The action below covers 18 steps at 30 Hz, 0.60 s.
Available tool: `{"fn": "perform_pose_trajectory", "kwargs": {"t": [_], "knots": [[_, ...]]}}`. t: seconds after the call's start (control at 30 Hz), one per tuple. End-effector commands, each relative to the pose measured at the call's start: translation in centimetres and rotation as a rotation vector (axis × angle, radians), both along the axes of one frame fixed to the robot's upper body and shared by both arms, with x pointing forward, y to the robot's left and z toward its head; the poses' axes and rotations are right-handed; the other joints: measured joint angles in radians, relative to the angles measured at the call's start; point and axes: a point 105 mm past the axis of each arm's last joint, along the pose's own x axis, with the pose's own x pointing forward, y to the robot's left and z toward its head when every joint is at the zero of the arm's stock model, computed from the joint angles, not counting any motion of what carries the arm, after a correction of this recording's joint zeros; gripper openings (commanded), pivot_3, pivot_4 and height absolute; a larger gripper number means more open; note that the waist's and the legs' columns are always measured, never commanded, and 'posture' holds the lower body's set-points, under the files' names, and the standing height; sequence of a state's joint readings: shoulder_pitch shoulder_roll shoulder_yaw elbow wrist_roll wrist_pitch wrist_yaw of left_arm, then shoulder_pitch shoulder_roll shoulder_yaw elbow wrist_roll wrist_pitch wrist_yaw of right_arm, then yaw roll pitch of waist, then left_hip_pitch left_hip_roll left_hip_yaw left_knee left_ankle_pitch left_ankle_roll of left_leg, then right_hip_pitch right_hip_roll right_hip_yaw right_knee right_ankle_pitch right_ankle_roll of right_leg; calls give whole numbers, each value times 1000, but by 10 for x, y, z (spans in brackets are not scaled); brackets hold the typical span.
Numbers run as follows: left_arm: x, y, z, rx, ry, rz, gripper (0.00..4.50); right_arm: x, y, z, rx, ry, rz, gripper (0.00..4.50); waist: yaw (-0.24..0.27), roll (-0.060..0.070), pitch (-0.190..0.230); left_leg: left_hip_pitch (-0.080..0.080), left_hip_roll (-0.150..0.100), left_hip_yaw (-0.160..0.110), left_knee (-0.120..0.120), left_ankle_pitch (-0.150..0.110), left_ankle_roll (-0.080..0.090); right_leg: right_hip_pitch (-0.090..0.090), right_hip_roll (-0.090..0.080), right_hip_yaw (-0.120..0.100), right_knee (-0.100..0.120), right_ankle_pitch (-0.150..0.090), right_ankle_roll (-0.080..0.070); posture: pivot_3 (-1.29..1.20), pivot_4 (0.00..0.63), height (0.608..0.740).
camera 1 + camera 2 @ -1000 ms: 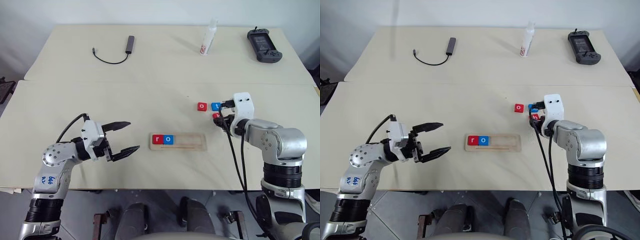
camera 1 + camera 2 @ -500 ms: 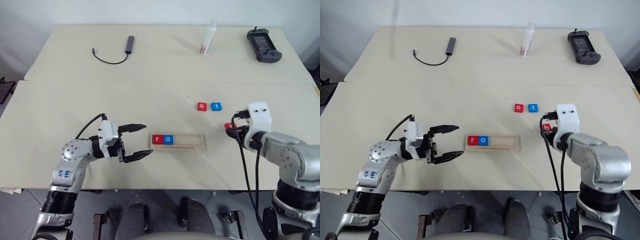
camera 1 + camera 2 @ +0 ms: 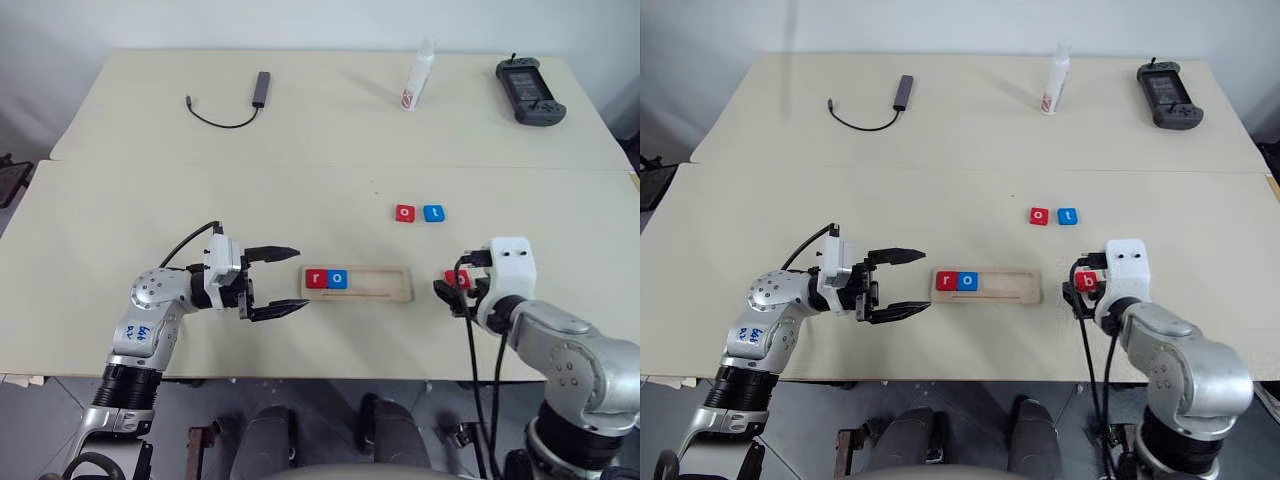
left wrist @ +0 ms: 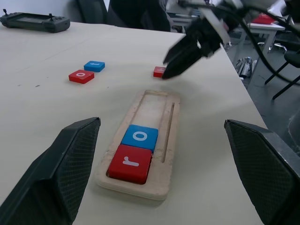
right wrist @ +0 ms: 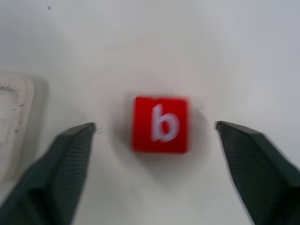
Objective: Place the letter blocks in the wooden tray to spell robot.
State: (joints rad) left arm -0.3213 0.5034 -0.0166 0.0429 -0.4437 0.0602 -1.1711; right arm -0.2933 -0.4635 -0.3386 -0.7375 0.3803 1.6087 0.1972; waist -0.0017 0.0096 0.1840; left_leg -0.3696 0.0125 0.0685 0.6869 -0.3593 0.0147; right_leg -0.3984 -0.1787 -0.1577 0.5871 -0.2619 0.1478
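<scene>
Pale matt wood tray, smooth glossy blocks, textured black fingers.

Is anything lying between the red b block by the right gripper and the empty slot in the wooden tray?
Nothing visible. The red square b block lies on bare table between the open right gripper's fingers, just off the pale wooden tray's right end. The tray's groove is free past the red r block and blue o block.
</scene>
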Motion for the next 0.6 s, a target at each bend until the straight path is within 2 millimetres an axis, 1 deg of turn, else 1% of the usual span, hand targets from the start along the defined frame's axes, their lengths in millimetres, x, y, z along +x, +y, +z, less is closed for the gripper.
{"fn": "perform_pose_trajectory", "kwargs": {"t": [0.03, 0.1, 0.17, 0.3, 0.4, 0.47, 0.6], "knots": [[-1, 5, 7, 8, -53, 14, 4500, -2, 2, 23, -18, -27, 223, 4468, 0, 0, 0, 0, 0, 0, 0, 0, 0, 0, 0, 0, 0, 0, 0, 0, 150, 740], [0, 7, 9, 8, -59, 26, 4500, -3, 1, 28, -37, -11, 367, 4468, 1, 0, 0, 0, 0, 0, -1, 0, 0, 0, 0, 0, -1, 0, 0, 0, 150, 740], [1, 8, 11, 5, -59, 27, 4500, 0, -4, 29, -70, -18, 498, 4468, 0, -1, 0, 0, 0, 0, -1, 0, 0, 1, 0, -1, -2, 0, 0, 0, 150, 740], [-2, 5, 12, 23, -57, 2, 4500, 5, -17, 19, -214, -11, 810, 4468, 0, -2, 1, 1, 0, 1, -1, 0, 1, 2, 0, 0, -2, 0, 0, 0, 150, 740], [-4, 3, 14, 25, -64, -8, 4500, 14, -22, 16, -227, -6, 923, 4468, -2, -2, 1, 2, 0, 1, 0, 0, 1, 2, 0, 0, -2, 0, 1, 0, 150, 740], [-7, -2, 15, 30, -73, -26, 4500, 23, -25, 13, -229, -5, 976, 4468, -4, -2, 1, 2, 0, 1, 0, 0, 1, 2, 0, 0, -2, 0, 1, 0, 150, 740], [-10, -3, 16, 34, -75, -37, 4500, 32, -30, 3, -235, 34, 1027, 4468, -1, -2, 1, 1, 1, 1, 1, 0, 0, 2, 0, -1, -2, 0, 1, 0, 150, 740]]}}
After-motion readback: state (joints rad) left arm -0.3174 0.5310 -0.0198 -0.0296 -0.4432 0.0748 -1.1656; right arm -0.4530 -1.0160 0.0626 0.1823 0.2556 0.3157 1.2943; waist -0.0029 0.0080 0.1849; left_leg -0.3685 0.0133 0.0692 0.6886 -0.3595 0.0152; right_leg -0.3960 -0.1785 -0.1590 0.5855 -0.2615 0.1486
